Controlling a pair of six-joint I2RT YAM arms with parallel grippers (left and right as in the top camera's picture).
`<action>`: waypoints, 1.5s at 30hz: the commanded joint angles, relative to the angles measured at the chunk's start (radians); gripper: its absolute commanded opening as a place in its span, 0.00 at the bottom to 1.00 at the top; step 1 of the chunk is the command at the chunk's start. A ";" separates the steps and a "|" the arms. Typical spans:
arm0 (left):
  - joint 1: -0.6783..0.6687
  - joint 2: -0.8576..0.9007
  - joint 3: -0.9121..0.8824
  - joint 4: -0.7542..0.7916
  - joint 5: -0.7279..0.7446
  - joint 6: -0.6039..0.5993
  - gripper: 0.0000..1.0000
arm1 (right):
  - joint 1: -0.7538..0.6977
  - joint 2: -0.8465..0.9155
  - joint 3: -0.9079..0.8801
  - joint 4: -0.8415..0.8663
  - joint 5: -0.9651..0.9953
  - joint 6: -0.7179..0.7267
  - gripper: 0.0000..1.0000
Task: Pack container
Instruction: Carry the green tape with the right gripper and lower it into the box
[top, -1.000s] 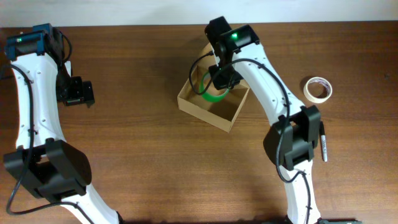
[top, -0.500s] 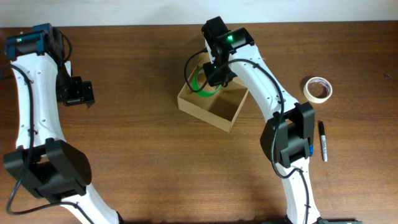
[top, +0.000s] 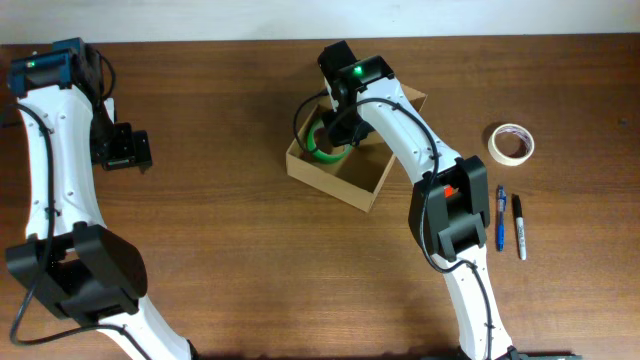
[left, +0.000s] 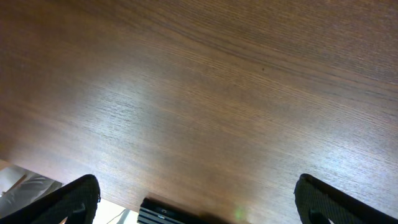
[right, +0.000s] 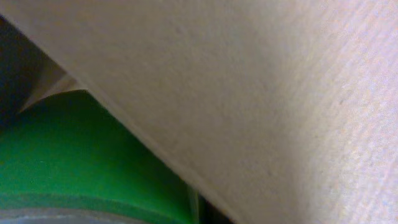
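Observation:
The container, an open tan cardboard box (top: 362, 170), sits at the table's centre back. My right gripper (top: 335, 132) is down in the box's far left corner, shut on a green tape roll (top: 318, 146) that stands tilted there. In the right wrist view the box's cardboard wall (right: 249, 93) fills the frame, with the green tape roll (right: 68, 155) at lower left; the fingers are hidden. My left gripper (top: 122, 149) hovers open and empty over bare table far left, its fingers wide apart (left: 199, 205).
A beige tape roll (top: 511, 143) lies to the right of the box. A blue pen (top: 500, 218) and a black marker (top: 519, 226) lie side by side below it. The table's front edge shows in the left wrist view (left: 37, 180).
My right gripper has moved left and down with the green tape roll, into the box's left corner. The arm's shift has uncovered the blue pen. The left arm has not moved.

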 joint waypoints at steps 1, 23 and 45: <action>0.007 -0.004 -0.005 0.000 -0.011 0.015 1.00 | 0.009 0.006 -0.002 0.025 -0.012 0.009 0.04; 0.007 -0.004 -0.005 0.000 -0.011 0.015 1.00 | 0.010 0.039 -0.006 0.000 -0.010 0.016 0.18; 0.007 -0.004 -0.005 0.000 -0.011 0.015 1.00 | 0.086 -0.186 0.131 -0.097 0.178 0.016 0.41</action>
